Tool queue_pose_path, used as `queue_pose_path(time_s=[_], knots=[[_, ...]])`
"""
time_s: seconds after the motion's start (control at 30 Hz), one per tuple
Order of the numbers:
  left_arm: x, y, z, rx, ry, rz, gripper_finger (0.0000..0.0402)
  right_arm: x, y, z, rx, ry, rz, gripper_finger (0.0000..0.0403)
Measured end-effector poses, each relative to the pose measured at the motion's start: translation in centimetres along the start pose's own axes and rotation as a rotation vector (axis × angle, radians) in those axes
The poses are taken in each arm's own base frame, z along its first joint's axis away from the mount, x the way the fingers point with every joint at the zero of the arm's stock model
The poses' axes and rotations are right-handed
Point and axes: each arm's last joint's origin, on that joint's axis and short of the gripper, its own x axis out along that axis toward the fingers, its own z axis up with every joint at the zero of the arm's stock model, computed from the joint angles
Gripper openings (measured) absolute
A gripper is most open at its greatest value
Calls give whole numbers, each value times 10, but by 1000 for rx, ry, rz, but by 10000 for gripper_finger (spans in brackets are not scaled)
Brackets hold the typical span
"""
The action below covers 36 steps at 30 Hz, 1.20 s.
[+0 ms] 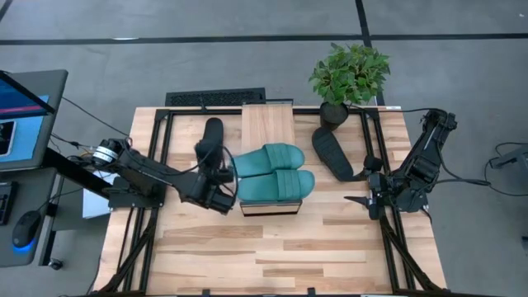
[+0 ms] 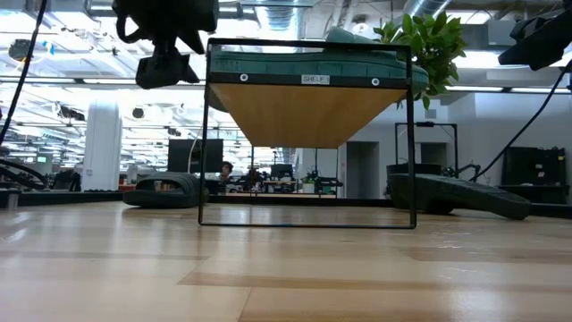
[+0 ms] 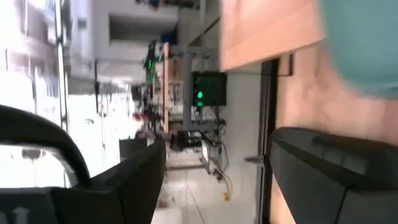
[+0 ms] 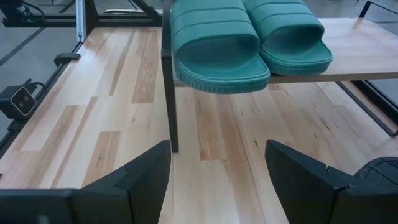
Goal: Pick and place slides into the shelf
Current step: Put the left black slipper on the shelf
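- Now both teal slides (image 1: 276,169) sit on the shelf (image 1: 267,124); two black slides remain on the tabletop (image 1: 272,247).
- Next, I judge, my left tool (image 1: 223,177) should drop squarely over the black slide (image 1: 212,136) beside it, gripping its strap.
- Left tool spread wide, empty.
- Right tool (image 1: 363,200) spread too, holding nothing, near the other black slide (image 1: 332,153).

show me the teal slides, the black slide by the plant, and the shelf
teal slides (image 1: 275,171), high view, on the ribbed straps where the pair meets
black slide by the plant (image 1: 332,152), high view, mid-sole
shelf (image 1: 267,124), high view, bare wood top behind the teal pair
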Motion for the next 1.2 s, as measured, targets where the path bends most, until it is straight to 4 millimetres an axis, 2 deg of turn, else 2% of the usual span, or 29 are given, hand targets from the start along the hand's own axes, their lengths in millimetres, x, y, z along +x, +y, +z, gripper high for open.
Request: queue_pose_path(time_s=[0.2, 0.33, 0.43, 0.6, 0.67, 0.77, 0.9, 1.1, 1.2], knots=[[17, 7, -10, -240, 116, -1, 268, 0, 0, 0, 3, -2, 1, 255], [33, 11, -16, -358, 244, -40, 240, 0, 0, 0, 3, -2, 1, 255], [44, 13, -21, -417, 345, -68, 190, 0, 1, 1, 10, -8, 4, 255], [54, 13, -25, -413, 456, -151, 47, 0, 2, 4, 36, -30, 16, 255], [54, 13, -25, -411, 462, -160, 14, 0, 3, 6, 37, -43, 23, 255], [48, 15, -25, -418, 429, -158, 10, 0, 5, 8, 26, -60, 33, 255], [28, 30, -30, -489, 303, -146, 2, -1, 6, 11, -9, -80, 44, 255], [-9, 72, -52, -680, 15, -207, 0, -1, 7, 13, -51, -101, 50, 255], [-21, 89, -61, -701, -141, -350, 0, -1, 7, 13, -64, -102, 49, 255]])
